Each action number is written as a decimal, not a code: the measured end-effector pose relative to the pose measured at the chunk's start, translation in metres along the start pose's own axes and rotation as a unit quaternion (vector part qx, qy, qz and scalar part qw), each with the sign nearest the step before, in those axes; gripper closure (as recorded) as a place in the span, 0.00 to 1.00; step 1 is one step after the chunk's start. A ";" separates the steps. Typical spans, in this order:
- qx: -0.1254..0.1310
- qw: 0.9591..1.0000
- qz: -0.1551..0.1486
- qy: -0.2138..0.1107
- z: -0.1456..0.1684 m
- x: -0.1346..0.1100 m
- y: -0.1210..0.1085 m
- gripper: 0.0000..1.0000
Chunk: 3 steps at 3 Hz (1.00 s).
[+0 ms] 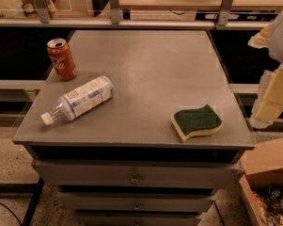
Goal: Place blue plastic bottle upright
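Observation:
The blue plastic bottle [80, 100] lies on its side on the left part of the grey cabinet top [150, 65]. It is clear, with a pale blue-and-white label, and its white cap points to the front left edge. My gripper [271, 97] is at the far right of the camera view, off the cabinet's right edge and above floor level, far from the bottle. It holds nothing that I can see.
A red soda can [61, 59] stands upright behind the bottle at the back left. A green-and-yellow sponge [196, 121] lies at the front right. Drawers [134, 175] sit below the top. A cardboard box [270, 182] stands on the floor at the right.

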State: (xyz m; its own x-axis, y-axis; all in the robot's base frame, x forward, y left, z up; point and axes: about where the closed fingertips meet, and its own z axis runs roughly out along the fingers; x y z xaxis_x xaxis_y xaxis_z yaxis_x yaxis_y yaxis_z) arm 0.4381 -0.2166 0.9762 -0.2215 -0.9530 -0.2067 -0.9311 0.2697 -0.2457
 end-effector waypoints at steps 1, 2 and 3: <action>0.000 1.000 0.000 0.000 0.000 0.000 0.000 0.00; 0.008 0.999 -0.036 0.002 0.000 -0.014 -0.001 0.00; 0.016 0.990 -0.138 0.002 0.013 -0.071 -0.008 0.00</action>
State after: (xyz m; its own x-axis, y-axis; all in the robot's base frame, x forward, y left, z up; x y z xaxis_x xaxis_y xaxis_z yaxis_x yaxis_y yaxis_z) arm 0.4650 -0.1492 0.9806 0.0387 -0.9915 -0.1240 -0.9465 0.0034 -0.3226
